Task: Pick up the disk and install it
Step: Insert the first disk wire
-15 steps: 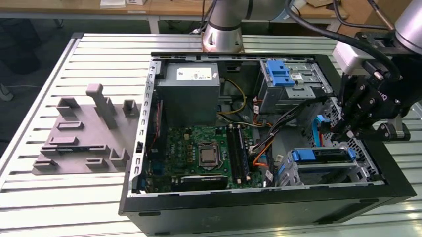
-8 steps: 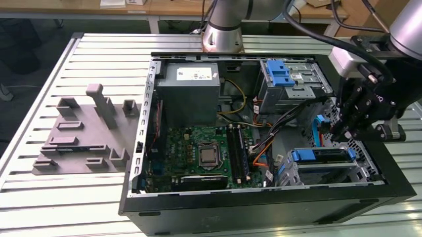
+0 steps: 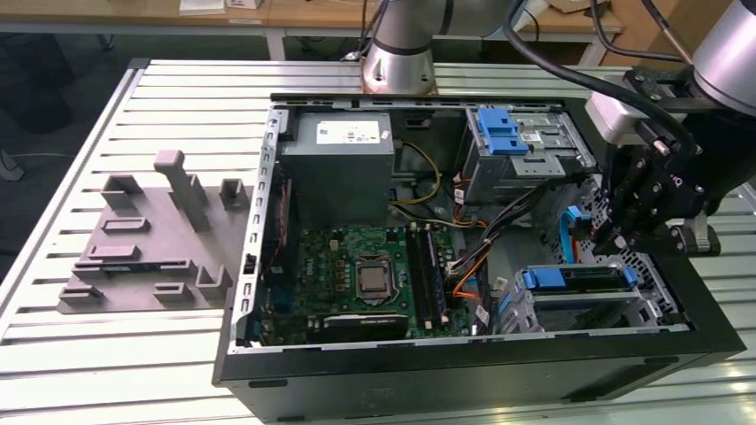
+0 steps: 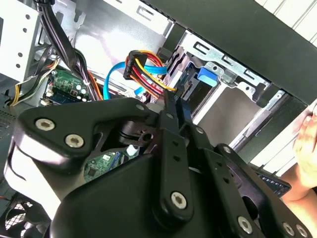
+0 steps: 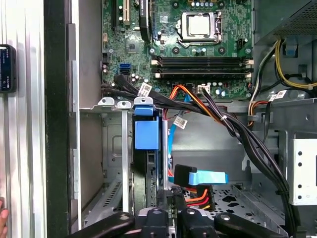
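The disk (image 3: 587, 277) sits on edge in the drive cage at the case's front corner, on the exterior view's right, its blue carrier frame showing at one end. In the first wrist view the disk (image 5: 147, 171) stands in its slot with the blue carrier tab on its end. My gripper (image 3: 610, 237) hangs just above and behind the cage. Its fingers (image 4: 170, 110) meet at the tips beside the disk's end, close to the blue data cable (image 5: 208, 176) and the red-yellow power plug (image 5: 200, 196). Nothing shows between the fingers.
The open computer case (image 3: 473, 367) holds a motherboard (image 3: 366, 279), a grey power-supply box (image 3: 340, 150) and an upper cage with a blue latch (image 3: 502, 133). Black cable bundles (image 5: 237, 131) cross near the bay. A grey fixture plate (image 3: 154, 243) lies on the exterior view's left. A person's hand (image 4: 307, 136) is beside the case.
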Robot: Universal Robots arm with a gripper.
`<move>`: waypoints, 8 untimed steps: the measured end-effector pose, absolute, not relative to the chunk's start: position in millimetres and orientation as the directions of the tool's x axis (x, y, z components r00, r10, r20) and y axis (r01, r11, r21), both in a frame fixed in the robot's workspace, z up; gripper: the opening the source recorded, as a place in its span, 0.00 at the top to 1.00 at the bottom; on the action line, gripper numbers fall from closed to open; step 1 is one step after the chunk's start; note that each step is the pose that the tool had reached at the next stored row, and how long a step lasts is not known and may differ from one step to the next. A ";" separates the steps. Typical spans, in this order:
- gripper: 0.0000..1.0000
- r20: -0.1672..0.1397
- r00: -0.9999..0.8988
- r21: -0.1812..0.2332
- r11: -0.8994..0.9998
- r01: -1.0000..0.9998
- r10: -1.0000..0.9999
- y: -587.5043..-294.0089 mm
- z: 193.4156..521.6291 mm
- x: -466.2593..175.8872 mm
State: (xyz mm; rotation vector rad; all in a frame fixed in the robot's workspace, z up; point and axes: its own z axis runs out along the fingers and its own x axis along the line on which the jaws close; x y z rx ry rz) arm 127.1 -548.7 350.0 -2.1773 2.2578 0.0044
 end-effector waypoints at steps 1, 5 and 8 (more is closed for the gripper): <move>0.84 -0.006 -0.036 -0.001 0.036 -0.999 -0.999 -548.6 350.0 127.1; 0.84 -0.006 -0.036 -0.001 0.036 -0.999 -0.999 -550.2 349.8 126.5; 0.84 -0.006 -0.036 -0.001 0.036 -0.999 -0.999 -552.6 349.1 126.4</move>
